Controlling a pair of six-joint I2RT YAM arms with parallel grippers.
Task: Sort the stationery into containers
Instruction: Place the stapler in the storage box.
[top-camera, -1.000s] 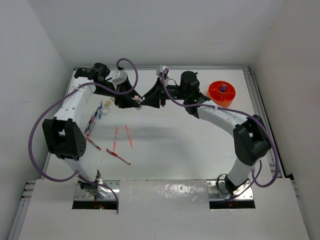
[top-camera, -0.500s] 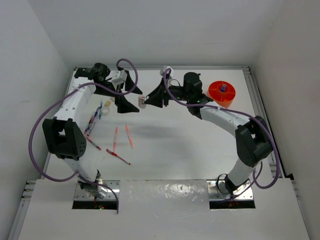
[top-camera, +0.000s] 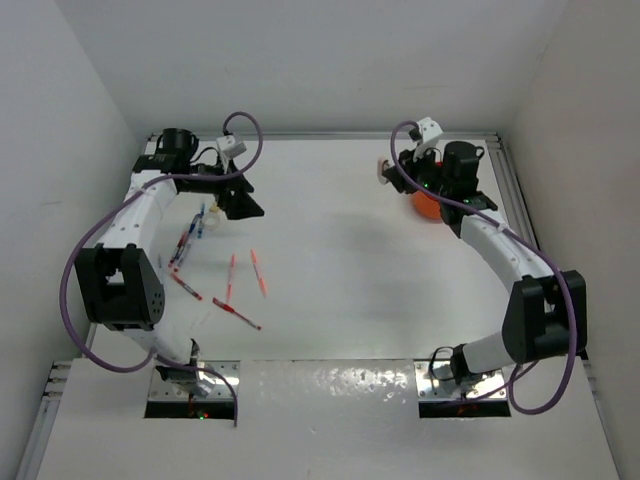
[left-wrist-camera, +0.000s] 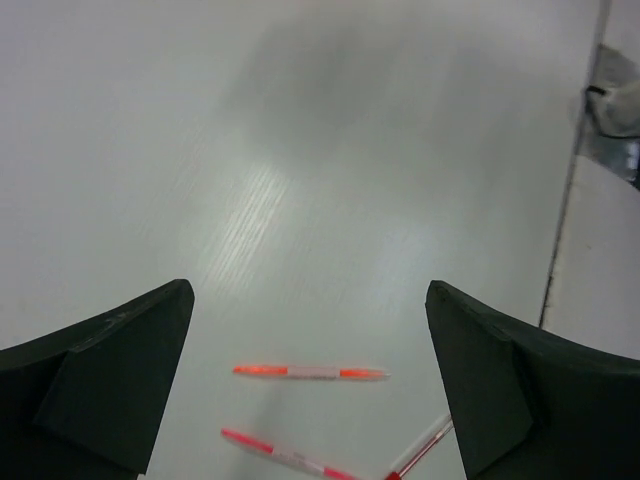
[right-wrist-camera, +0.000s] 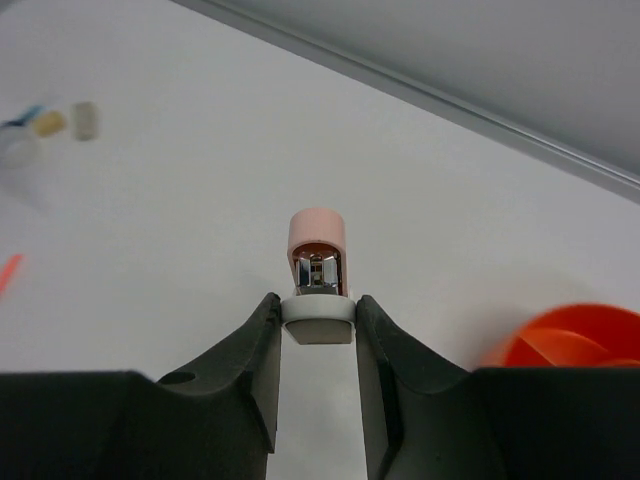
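Though tiny overhead, pink-capped piece (right-wrist-camera: 317, 268) clamped, wrist view

L arm (top-camera: 135, 215) stretched up the left side, elbow bent, forearm turned inward near far edge. L gripper (left-wrist-camera: 308, 295) angled down and fwd, jaws spread wide apart. R arm (top-camera: 500, 245) curved up the right side, wrist near far right corner. R gripper (right-wrist-camera: 318, 305) pointing left, jaws partly closed, pinching small pink-topped piece (right-wrist-camera: 317, 235) by its white base.
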